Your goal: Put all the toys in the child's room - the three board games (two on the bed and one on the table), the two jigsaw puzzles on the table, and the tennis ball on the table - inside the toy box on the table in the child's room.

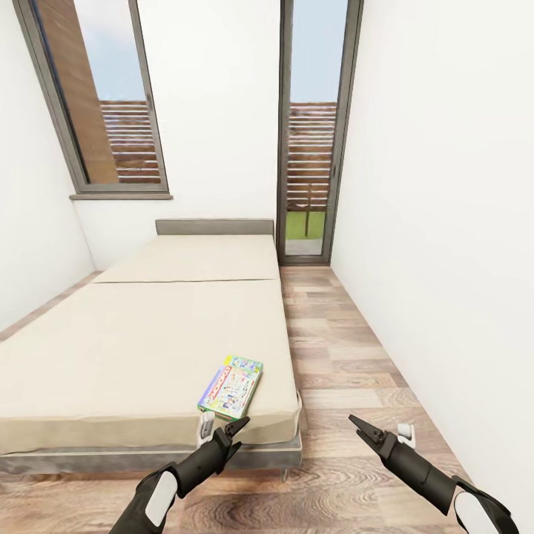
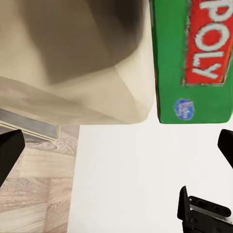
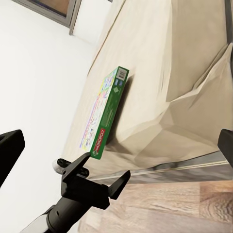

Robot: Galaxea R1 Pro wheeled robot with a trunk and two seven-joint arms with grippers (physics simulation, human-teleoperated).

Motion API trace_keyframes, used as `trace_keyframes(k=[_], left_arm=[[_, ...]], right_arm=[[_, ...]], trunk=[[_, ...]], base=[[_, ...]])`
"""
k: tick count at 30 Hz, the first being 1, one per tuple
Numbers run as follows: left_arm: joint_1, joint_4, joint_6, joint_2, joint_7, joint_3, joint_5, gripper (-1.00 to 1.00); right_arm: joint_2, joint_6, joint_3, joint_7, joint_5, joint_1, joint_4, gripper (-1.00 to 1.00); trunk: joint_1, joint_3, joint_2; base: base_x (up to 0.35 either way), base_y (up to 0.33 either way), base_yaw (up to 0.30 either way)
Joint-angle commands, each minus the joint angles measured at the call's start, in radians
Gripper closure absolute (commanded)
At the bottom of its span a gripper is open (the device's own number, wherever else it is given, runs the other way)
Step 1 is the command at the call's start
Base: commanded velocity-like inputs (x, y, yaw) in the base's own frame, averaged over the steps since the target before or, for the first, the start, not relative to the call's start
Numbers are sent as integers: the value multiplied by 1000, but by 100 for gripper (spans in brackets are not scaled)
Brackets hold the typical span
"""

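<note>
Green-edged "POLY"-lettered board game [image 2: 194,58] on bed [image 1: 111,348]

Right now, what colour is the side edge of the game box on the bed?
Green, with a red logo strip in white letters on the board game. The left wrist view shows it best.

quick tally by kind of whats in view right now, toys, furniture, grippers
Toys: 1, the Monopoly board game lying near the bed's right front corner
Furniture: 1, the bed
Grippers: 2, the left gripper and the right gripper, both with jaws open and holding nothing
Total: 4
</note>
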Motion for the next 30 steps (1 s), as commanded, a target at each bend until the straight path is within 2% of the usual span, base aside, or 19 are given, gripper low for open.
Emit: trace_keyframes(k=[1, 19, 30], left_arm=[[-1, 0, 7, -1, -2, 5, 0, -100], [-1, 0, 7, -1, -2, 5, 0, -100], [-1, 0, 7, 1, -5, 7, 0, -100]], right_arm=[[0, 7, -1, 0, -6, -1, 0, -100], [0, 7, -1, 1, -6, -1, 0, -100], [0, 7, 1, 1, -5, 0, 0, -100]], trunk=[[0, -1, 0], [-65, 52, 119], [-65, 52, 119]], base=[[0, 0, 0], [0, 0, 0], [0, 0, 0]])
